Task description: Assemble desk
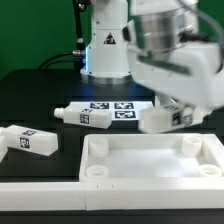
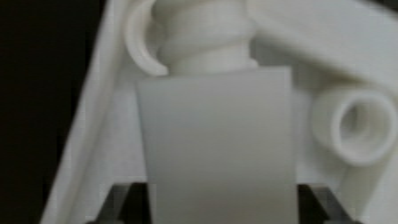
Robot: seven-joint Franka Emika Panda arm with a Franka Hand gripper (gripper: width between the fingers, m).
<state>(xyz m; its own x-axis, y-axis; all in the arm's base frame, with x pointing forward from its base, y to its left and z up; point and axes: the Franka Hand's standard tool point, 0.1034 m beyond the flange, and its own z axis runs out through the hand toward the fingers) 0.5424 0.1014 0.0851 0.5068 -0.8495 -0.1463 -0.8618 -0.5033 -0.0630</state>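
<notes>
Your end effector (image 2: 217, 203) is clamped tight on one leg (image 2: 214, 130). The leg's round peg end points sideways, at the far corner on the exterior view's right. Step in hand, I think: carrying this leg. A round socket (image 2: 350, 125) sits just beside the leg, and the peg isn't in it. To fit it you'd need to line up peg w/ socket, then push & prob. twist. A 2nd leg (image 1: 85, 116) & a 3rd leg (image 1: 28, 140) lie on the table (image 1: 30, 100). The arm is blurry but that corner's socket shows, and the peg isn't touching the rim.
</notes>
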